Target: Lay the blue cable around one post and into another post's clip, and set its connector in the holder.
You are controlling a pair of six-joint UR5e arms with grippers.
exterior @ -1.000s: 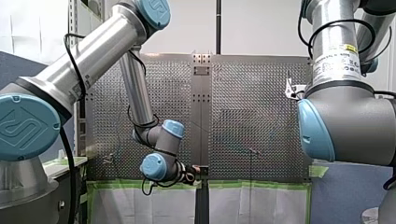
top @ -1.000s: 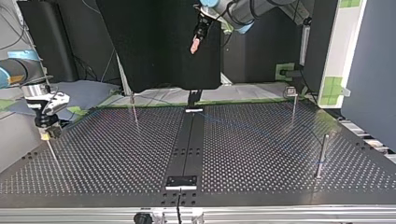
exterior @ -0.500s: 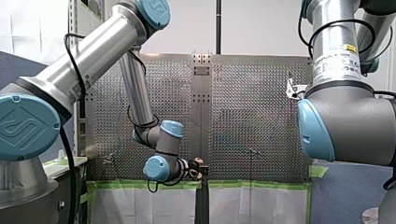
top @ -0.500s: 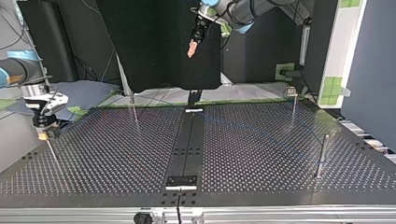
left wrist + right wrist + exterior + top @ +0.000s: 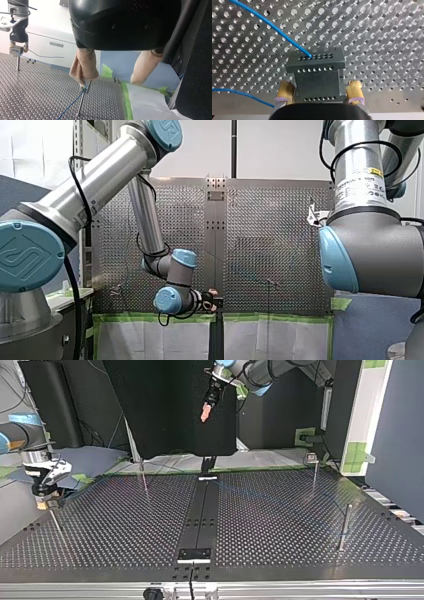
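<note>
Right gripper: clamped on the grey connector, with a yellow pad against each flank. It sits at the left edge of the top view, low over the table.
Left gripper: released, its beige fingers spread on nothing, high at the top centre of the top view.
Blue cable: joins the connector at the end farthest from the right gripper and runs off slantwise over the holes. In the left wrist view it climbs to the head of a thin post ahead of the left gripper.
Connector axis: in line with the right gripper's reach, cable end foremost.
Nearer arm: the right, which has the connector in its grip. The left is well apart from it.
Holder: cannot be picked out for certain in these views.
Step judged: seating the connector, probably by a short push along the right gripper's own line.
</note>
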